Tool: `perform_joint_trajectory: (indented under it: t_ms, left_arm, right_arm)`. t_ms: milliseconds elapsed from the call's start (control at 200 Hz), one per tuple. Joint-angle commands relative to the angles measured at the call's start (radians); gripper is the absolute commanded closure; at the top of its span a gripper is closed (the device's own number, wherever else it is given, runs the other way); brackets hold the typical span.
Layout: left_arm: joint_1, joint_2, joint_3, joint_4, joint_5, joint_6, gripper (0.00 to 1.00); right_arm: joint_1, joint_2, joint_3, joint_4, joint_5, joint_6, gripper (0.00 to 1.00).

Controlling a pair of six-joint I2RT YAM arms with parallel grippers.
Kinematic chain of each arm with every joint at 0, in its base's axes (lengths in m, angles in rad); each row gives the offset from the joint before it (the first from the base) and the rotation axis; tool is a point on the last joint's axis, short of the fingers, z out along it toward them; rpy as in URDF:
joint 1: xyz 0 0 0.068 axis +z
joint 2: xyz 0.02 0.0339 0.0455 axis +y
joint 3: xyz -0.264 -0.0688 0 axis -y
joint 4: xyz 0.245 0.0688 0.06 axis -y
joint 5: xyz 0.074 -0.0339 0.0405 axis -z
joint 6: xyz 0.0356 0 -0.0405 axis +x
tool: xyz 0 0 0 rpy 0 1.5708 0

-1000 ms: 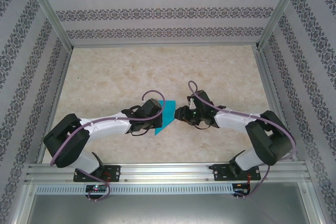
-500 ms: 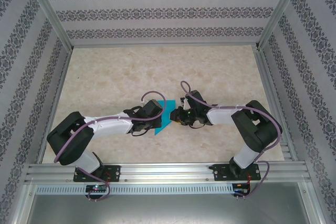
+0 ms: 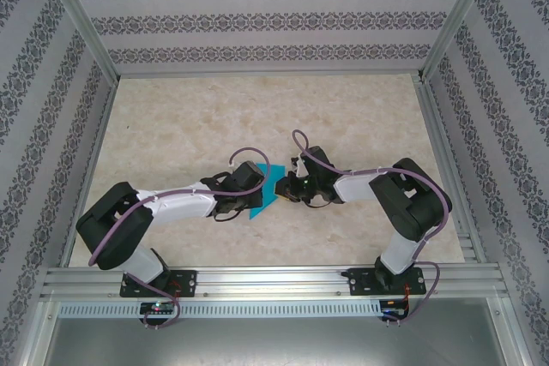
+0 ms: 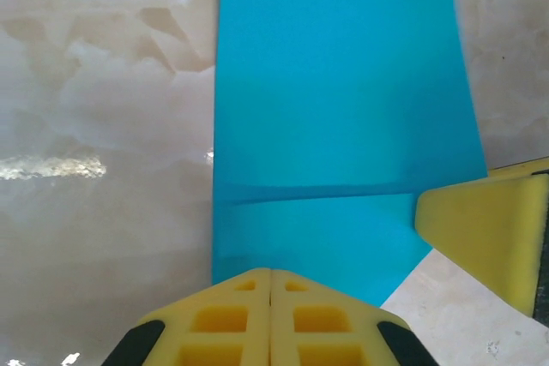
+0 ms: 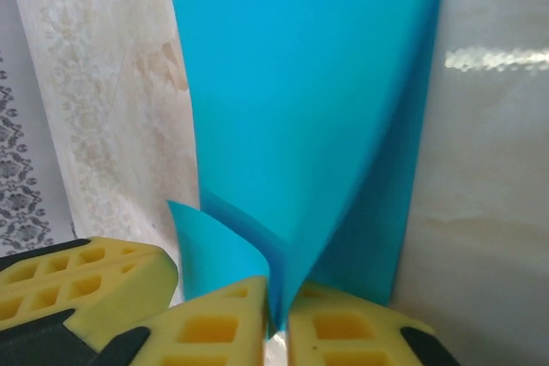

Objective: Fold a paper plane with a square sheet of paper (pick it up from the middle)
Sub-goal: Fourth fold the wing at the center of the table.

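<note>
Pale marbled table (image 3: 189, 117), boxed in left, far and right by white walls (image 3: 257, 19) banded with dark ornament; metal frame (image 3: 81, 15) at the corners.

Counted: one sheet (image 4: 334, 83), two arms (image 3: 171, 205), two grippers.

Teal-blue, plain, unmarked. Doubled over into two layers, with a faint crease running across and one small corner curling up by the right fingers.

Lying at mid-table between the two grippers, seen face-on from above, partly hidden by the left gripper.

Left gripper (image 4: 271, 297): pressed closed, resting on top of the sheet. Right gripper (image 5: 276, 315): pads closing on the sheet's edge, paper between them.
</note>
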State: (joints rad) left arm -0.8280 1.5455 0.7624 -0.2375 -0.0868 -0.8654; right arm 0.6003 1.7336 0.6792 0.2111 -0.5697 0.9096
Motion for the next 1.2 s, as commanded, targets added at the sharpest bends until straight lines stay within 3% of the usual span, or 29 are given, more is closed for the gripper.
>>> perform_joint_trajectory:
  t_ms: [0, 280, 470, 709, 819, 1194]
  left_arm:
    - [0.018, -0.044, 0.012, -0.032, -0.001, 0.033, 0.89]
    - [0.021, -0.185, -0.018, 0.021, 0.027, 0.159, 0.67]
    - [0.021, -0.340, -0.096, 0.110, 0.039, 0.283, 0.46]
    - [0.021, -0.491, -0.141, 0.082, -0.029, 0.351, 0.39]
    - [0.021, -0.514, -0.167, 0.131, 0.010, 0.384, 0.38]
    - [0.012, -0.363, -0.215, 0.355, 0.129, 0.627, 0.37]
  right_arm:
    - [-0.010, -0.044, -0.005, 0.032, 0.038, 0.018, 0.91]
    - [0.006, -0.277, -0.001, -0.272, 0.276, 0.059, 0.97]
    - [0.069, -0.330, 0.063, -0.401, 0.402, 0.150, 0.97]
    - [0.118, -0.336, 0.165, -0.467, 0.473, 0.127, 0.97]
    - [0.125, -0.317, 0.188, -0.484, 0.479, 0.128, 0.97]
    - [0.133, -0.240, 0.136, -0.411, 0.447, 0.221, 0.96]
